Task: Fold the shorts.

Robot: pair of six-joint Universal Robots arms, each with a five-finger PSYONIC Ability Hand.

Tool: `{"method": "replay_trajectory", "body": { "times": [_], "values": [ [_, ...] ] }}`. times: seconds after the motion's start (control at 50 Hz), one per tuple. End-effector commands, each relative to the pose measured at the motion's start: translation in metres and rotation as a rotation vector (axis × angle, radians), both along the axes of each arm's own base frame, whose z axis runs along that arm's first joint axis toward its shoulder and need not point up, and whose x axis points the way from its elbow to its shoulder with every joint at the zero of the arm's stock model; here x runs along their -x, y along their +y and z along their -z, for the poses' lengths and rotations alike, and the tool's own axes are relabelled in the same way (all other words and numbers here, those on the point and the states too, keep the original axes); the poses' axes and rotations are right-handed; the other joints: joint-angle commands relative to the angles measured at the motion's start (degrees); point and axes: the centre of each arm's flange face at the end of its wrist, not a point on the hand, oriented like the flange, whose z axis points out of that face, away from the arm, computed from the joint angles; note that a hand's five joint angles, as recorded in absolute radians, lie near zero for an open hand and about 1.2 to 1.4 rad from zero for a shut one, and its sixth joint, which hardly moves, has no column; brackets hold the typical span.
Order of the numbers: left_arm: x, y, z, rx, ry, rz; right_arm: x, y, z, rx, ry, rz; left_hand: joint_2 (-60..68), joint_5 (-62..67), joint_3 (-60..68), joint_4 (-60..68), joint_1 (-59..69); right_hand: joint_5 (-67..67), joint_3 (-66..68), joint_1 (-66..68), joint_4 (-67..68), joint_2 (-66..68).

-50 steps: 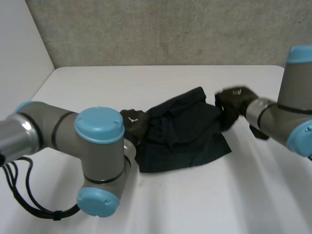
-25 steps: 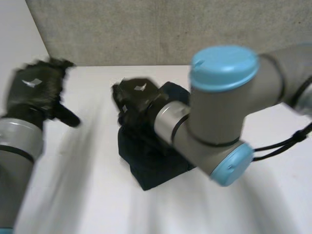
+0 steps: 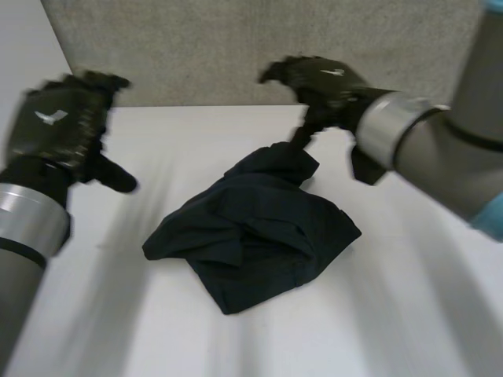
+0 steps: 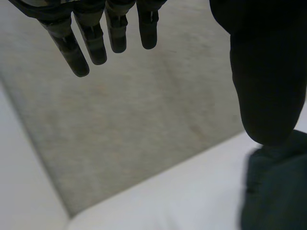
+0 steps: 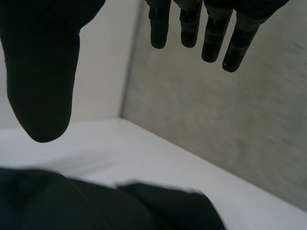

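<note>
- The dark shorts [image 3: 251, 228] lie in a lumpy heap in the middle of the white table [image 3: 416, 314]. They are not flat and not neatly folded. One end pokes up a little at the heap's 1 o'clock side.
- The right hand [image 3: 318, 82] hangs in the air at 1 o'clock from the shorts, just above that poking-up end. Its fingers [image 5: 192, 24] are straight and spread away from the thumb. It holds nothing, and the cloth lies below it, not touching.
- The left hand [image 3: 59, 129] is up in the air at 10 o'clock from the shorts, well apart from them. Its fingers [image 4: 96, 43] are straight too, with nothing in them.
- I think both hands are up and out of the way so a good spot to grab can be found.
- The fold looks far from done. The shorts probably need to be spread flat first.
</note>
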Motion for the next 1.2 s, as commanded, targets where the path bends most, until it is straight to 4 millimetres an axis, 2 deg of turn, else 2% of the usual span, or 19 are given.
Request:
{"method": "replay_trajectory", "body": {
  "times": [0.02, 0.08, 0.14, 0.24, 0.34, 0.38, 0.44, 0.48, 0.52, 0.54, 0.6, 0.62, 0.64, 0.78, 0.94, 1.02, 1.08, 1.16, 1.2],
  "values": [
    [0.035, 0.012, 0.051, -0.192, -0.132, 0.129, 0.047, -0.013, 0.041, -0.135, 0.106, 0.123, 2.4, 2.3, 2.0, 2.4, 2.3, -2.2, -0.2, 0.0, -1.6, -1.1],
    [0.040, 0.004, 0.074, -0.286, -0.186, 0.122, 0.058, -0.012, 0.070, -0.203, 0.157, 0.148, 2.4, 2.3, 2.0, 2.4, 2.3, -2.2, -0.2, 0.0, -1.6, -1.1],
    [0.042, -0.002, 0.087, -0.328, -0.212, 0.111, 0.059, -0.010, 0.085, -0.225, 0.160, 0.159, 2.6, 2.4, 2.2, 2.5, 2.5, -2.1, 0.0, 0.2, -1.4, -0.9],
    [0.037, -0.038, 0.110, -0.384, -0.229, 0.041, 0.057, -0.027, 0.131, -0.250, 0.145, 0.220, 6.8, 6.6, 6.3, 6.7, 6.7, -1.2, 0.8, 1.0, -0.5, -0.1],
    [0.042, -0.064, 0.126, -0.403, -0.238, 0.013, 0.052, -0.034, 0.163, -0.312, 0.140, 0.255, 16.2, 16.1, 15.8, 16.1, 16.1, 1.6, 3.7, 3.9, 2.3, 2.8],
    [0.044, -0.069, 0.129, -0.407, -0.241, 0.010, 0.045, -0.029, 0.170, -0.326, 0.150, 0.234, 20.4, 20.3, 20.0, 20.3, 20.3, 7.8, 9.9, 10.1, 8.5, 9.0],
    [0.046, -0.074, 0.131, -0.406, -0.241, 0.009, 0.031, -0.019, 0.173, -0.314, 0.155, 0.188, 40.7, 40.5, 40.3, 40.6, 40.6, 47.1, 49.1, 49.3, 47.8, 48.3],
    [0.047, -0.075, 0.128, -0.397, -0.235, 0.010, 0.028, -0.021, 0.166, -0.279, 0.147, 0.191, 58.0, 57.9, 57.6, 57.9, 57.9, 65.9, 68.0, 68.2, 66.6, 67.1],
    [0.048, -0.075, 0.125, -0.388, -0.232, 0.012, 0.027, -0.026, 0.157, -0.234, 0.137, 0.203, 65.8, 65.7, 65.4, 65.7, 65.7, 66.0, 68.0, 68.2, 66.7, 67.2],
    [0.048, -0.074, 0.122, -0.381, -0.229, 0.013, 0.027, -0.029, 0.136, -0.168, 0.124, 0.210, 67.3, 67.2, 66.9, 67.2, 67.2, 66.0, 68.0, 68.2, 66.7, 67.2],
    [0.045, -0.070, 0.096, -0.323, -0.201, 0.017, 0.028, -0.027, 0.097, -0.033, 0.129, 0.200, 67.3, 67.2, 66.9, 67.3, 67.2, 66.0, 68.0, 68.2, 66.7, 67.2],
    [0.045, -0.068, 0.089, -0.305, -0.196, 0.019, 0.031, -0.021, 0.074, 0.056, 0.176, 0.187, 67.3, 67.2, 66.9, 67.3, 67.2, 66.0, 68.0, 68.2, 66.7, 67.2],
    [0.043, -0.064, 0.073, -0.262, -0.188, 0.026, 0.032, -0.017, 0.065, 0.090, 0.211, 0.180, 67.3, 67.2, 66.9, 67.3, 67.2, 66.0, 68.0, 68.2, 66.7, 67.2],
    [0.035, -0.046, 0.022, -0.114, -0.225, 0.048, 0.041, 0.002, 0.007, 0.346, 0.473, 0.141, 67.3, 67.2, 66.9, 67.3, 67.2, 66.0, 68.0, 68.2, 66.7, 67.2],
    [0.022, -0.010, -0.040, 0.058, -0.223, 0.104, 0.056, 0.035, -0.061, 0.388, 0.481, 0.124, 67.3, 67.2, 66.9, 67.3, 67.2, 66.0, 68.0, 68.2, 66.7, 67.2],
    [0.017, -0.001, -0.053, 0.097, -0.203, 0.114, 0.058, 0.039, -0.071, 0.389, 0.502, 0.081, 67.3, 67.2, 66.9, 67.3, 67.2, 66.0, 68.0, 68.2, 66.7, 67.2],
    [0.017, -0.001, -0.048, 0.083, -0.211, 0.120, 0.056, 0.036, -0.069, 0.397, 0.514, 0.058, 67.3, 67.2, 66.9, 67.3, 67.2, 66.0, 68.0, 68.2, 66.7, 67.2],
    [0.020, -0.005, -0.024, 0.021, -0.248, 0.143, 0.044, 0.014, -0.028, 0.295, 0.572, -0.019, 67.3, 67.2, 66.9, 67.3, 67.2, 66.0, 68.0, 68.2, 66.7, 67.2],
    [0.027, -0.015, 0.007, -0.069, -0.293, 0.159, 0.040, 0.005, -0.009, 0.246, 0.593, -0.036, 67.3, 67.2, 66.9, 67.3, 67.2, 66.0, 68.0, 68.2, 66.7, 67.2]
  ]
}}
